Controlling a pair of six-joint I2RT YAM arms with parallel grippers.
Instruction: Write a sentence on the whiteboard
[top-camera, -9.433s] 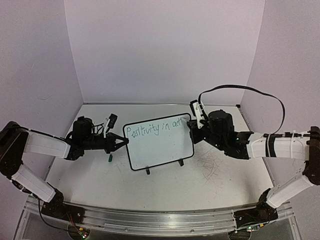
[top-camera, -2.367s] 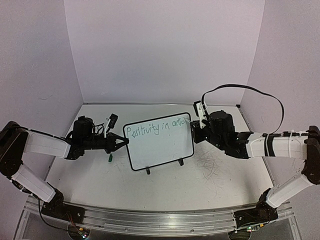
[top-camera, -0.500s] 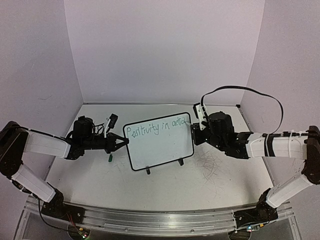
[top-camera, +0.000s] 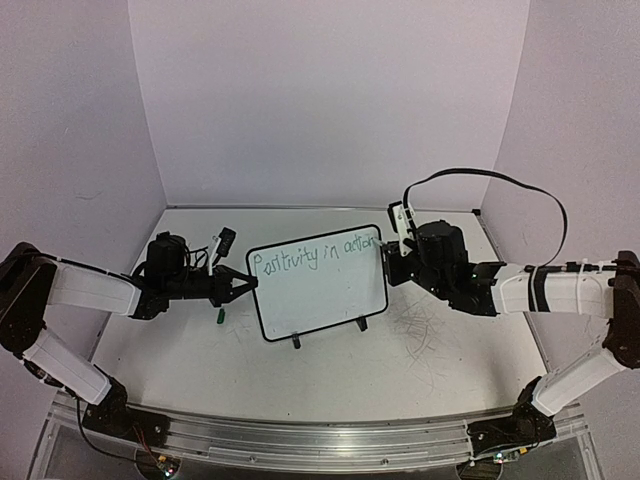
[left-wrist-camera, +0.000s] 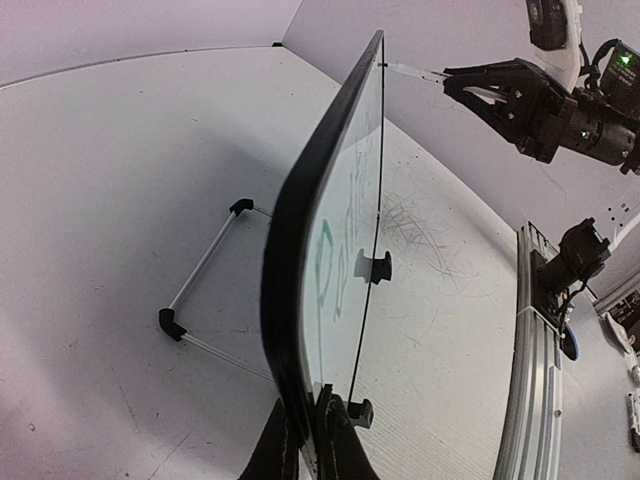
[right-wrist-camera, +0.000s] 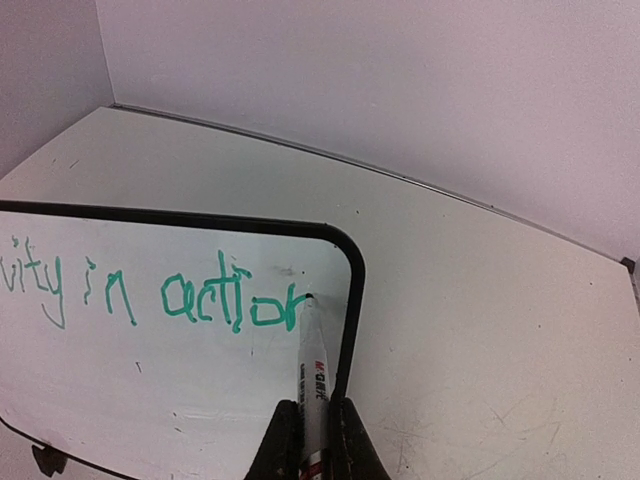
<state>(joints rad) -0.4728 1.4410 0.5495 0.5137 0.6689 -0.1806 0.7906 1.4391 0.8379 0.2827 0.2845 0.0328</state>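
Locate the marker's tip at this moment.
In the right wrist view, the tip of the marker meets the whiteboard near its upper right corner, at the end of the green sentence, beside the black rim.

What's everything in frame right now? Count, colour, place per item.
small rectangular white whiteboard with black rim: 1, white, standing mid-table
green handwritten sentence: 1 line, green, along the board's top
white-barrelled marker: 1, white, tip on the board at the last letter
thin wire stand: 1, silver with black corners, behind the board
small green object, maybe a cap: 1, green, on the table left of the board
grey scribble marks: one patch, grey, tabletop right of the board
white tabletop: 1, white, under everything
left gripper: 1, black, shut on the board's edge
right gripper: 1, black, shut on the marker
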